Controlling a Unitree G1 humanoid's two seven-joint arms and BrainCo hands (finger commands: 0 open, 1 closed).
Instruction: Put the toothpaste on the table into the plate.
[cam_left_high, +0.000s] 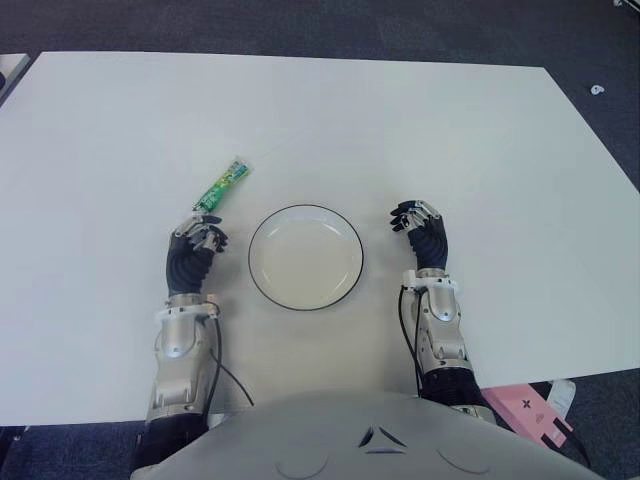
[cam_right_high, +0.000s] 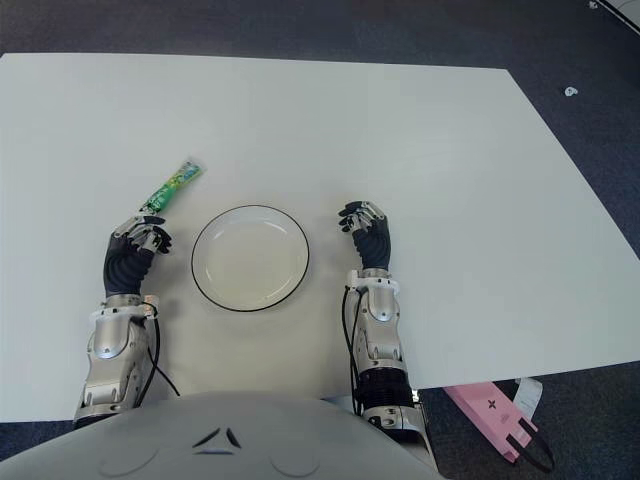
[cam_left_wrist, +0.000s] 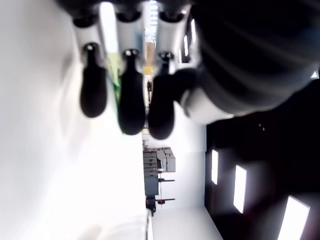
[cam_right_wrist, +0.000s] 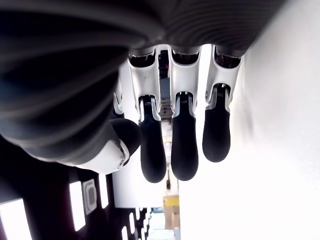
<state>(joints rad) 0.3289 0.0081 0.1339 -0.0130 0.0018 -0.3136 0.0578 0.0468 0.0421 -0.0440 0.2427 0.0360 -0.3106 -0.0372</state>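
Centre of frame on white table (cam_left_high: 450, 130): one round white plate (cam_left_high: 305, 257) with dark rim, nothing in it. One green toothpaste tube (cam_left_high: 222, 184) lies flat on table, up-left of plate, apart from it, cap end pointing at left hand (cam_left_high: 195, 245). Left hand just below tube, left of plate, fingers loosely curled, holding nothing. Right hand (cam_left_high: 420, 228) right of plate, fingers likewise relaxed, empty
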